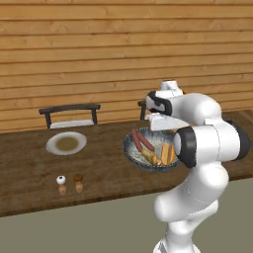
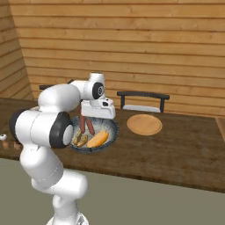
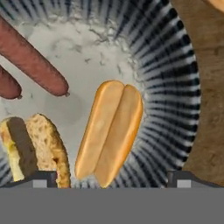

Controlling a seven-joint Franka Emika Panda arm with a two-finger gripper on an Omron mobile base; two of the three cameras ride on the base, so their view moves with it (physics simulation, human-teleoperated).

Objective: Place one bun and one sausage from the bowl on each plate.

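Counting stock from above the large round bowl [image 3: 175,87], dark blue-grey striped outside and pale speckled inside, which sits on the dark brown wooden desk [image 1: 29,173] directly under my hand [image 3: 111,177].

Bowl contents:
- two reddish-brown sausages [image 3: 33,63], side by side at one side of the bowl;
- one smooth golden split hot-dog bun [image 3: 109,131], lying in the middle between my fingertips [image 3: 41,178];
- one browner, rougher bun [image 3: 46,148] beside it, split open with a pale yellow edge.

Plates, two in all:
- one flat white plate with a brownish centre [image 1: 66,143], on the desk well apart from the bowl to its left;
- one flat round tan plate [image 2: 144,124], near the bowl on its right. Neither plate carries food.

Other items:
- two small shakers [image 1: 69,184], one white-topped and one brown-topped, close together near the desk's front edge;
- two dark-framed chairs [image 2: 143,100] behind the desk, against the wooden plank wall [image 1: 74,49].

Hand: open wide, holding nothing, touching nothing, poised over the golden bun.
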